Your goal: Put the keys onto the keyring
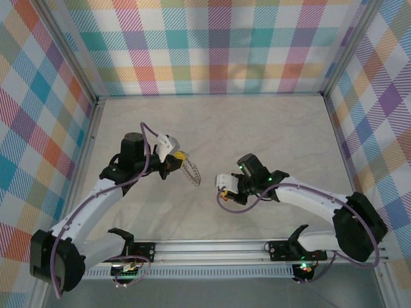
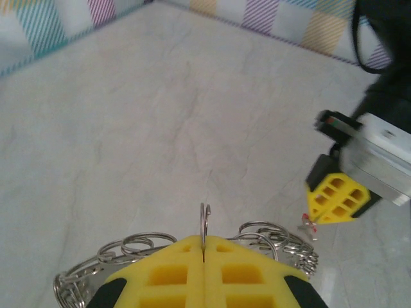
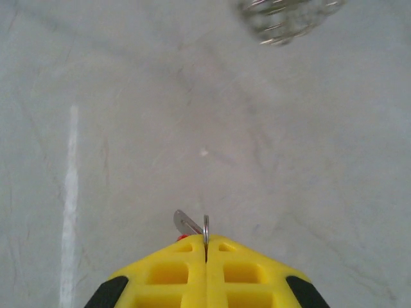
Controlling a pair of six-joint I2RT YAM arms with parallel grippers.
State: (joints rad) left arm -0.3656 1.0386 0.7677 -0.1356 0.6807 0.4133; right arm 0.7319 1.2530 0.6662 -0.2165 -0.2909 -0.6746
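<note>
Right now the left gripper [image 1: 178, 158] is holding the keyring [image 1: 191, 173] above the pale table [image 1: 270, 128], which plaid walls [image 1: 212, 45] are fencing in on three sides. Its yellow fingers are pressing fully together in the left wrist view [image 2: 204, 247], pinching one thin wire loop of the keyring, which is standing upright in the seam between them. The rest of the keyring [image 2: 276, 240], a wreath of small silvery coils, is curving out to either side of the fingers. In the top view it is hanging down and to the right of the gripper; whether its lower edge is touching the table cannot be told. The right gripper [image 1: 223, 188] is facing it from the right, near but apart, with bare table lying between them. Its fingers are also closing tight in the right wrist view [image 3: 205, 247], gripping a tiny key [image 3: 186, 222] whose metal blade is sticking out to the left beside a small loop [image 3: 205, 228], with a speck of red showing at the fingertips. The keyring [image 3: 289, 19] is showing blurred at the top of that view. From the left wrist, the right gripper [image 2: 321, 210] is pointing downward with the key [image 2: 309, 226] dangling at its tip.
</note>
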